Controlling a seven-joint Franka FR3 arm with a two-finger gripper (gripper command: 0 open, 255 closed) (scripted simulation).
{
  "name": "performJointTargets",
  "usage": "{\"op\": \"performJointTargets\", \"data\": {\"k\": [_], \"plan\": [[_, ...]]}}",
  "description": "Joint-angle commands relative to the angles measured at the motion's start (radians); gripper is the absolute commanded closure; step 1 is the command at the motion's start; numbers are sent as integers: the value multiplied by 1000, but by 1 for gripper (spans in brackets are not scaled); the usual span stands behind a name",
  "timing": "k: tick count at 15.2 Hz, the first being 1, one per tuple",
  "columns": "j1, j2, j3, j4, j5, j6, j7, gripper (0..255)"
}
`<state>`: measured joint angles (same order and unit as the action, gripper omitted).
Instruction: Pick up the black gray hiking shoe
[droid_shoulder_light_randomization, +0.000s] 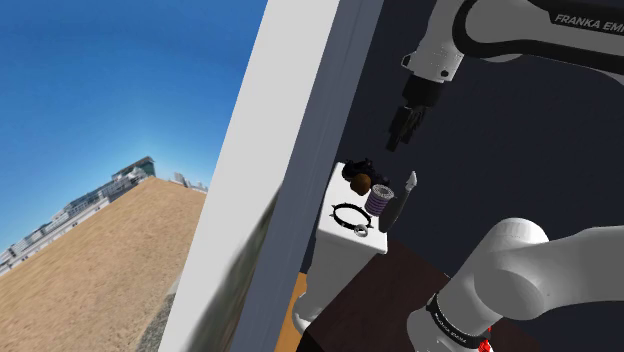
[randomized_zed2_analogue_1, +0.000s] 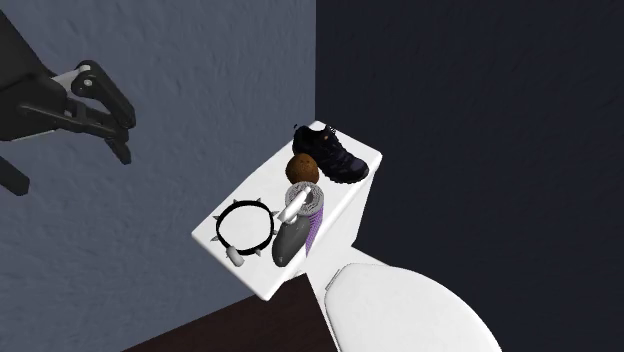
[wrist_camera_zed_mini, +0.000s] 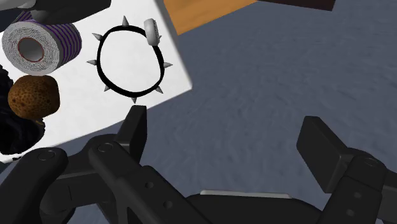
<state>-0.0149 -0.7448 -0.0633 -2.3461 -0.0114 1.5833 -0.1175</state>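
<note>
Five items crowd the white toilet tank lid (randomized_zed2_analogue_1: 262, 178): the black hiking shoe (randomized_zed2_analogue_1: 333, 154), a brown rough ball (randomized_zed2_analogue_1: 303, 169), a purple-striped roll (randomized_zed2_analogue_1: 312, 205), a black spiked ring (randomized_zed2_analogue_1: 222, 228) and a grey pointed thing (randomized_zed2_analogue_1: 289, 240) I can't identify. The shoe sits at the lid's end nearest the dark wall corner, upright on its sole. The ball is just beside it, maybe touching; hard to tell. The roll comes next along the lid, with the ring at the other end.

The tool (wrist_camera_zed_mini: 226, 124) hangs in the air with its fingers spread wide and nothing between them. In the wrist view it is off the lid's edge on the ring side, in front of the grey wall, so it is not yet above the shoe. In the shoulder view it hovers above the tank.

Risks, as I judge them:
- The path to the shoe crosses the ring, roll and ball. A low sweep could knock any of them off the narrow lid.
- The ball is tight against the shoe, so a finger coming down on that side may land on it, or shove it and roll it away.
- The shoe is close to the wall, so the far finger could hit the wall.
- A soft upper may squash and slip if pinched high.
- A push instead of a pinch could slide the shoe off the lid's end.
</note>
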Motion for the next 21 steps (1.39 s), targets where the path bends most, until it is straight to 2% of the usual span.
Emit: {"op": "performJointTargets", "data": {"k": [1,7,13,17,21], "plan": [[0,0,0,0,0,0,0,0],[-20,55,-133,-54,-85,119,-199,0],[-28,174,-270,-53,-145,250,-396,0],[-22,286,-362,-20,-157,339,-533,0],[-5,421,-453,36,-134,423,-680,0]]}}
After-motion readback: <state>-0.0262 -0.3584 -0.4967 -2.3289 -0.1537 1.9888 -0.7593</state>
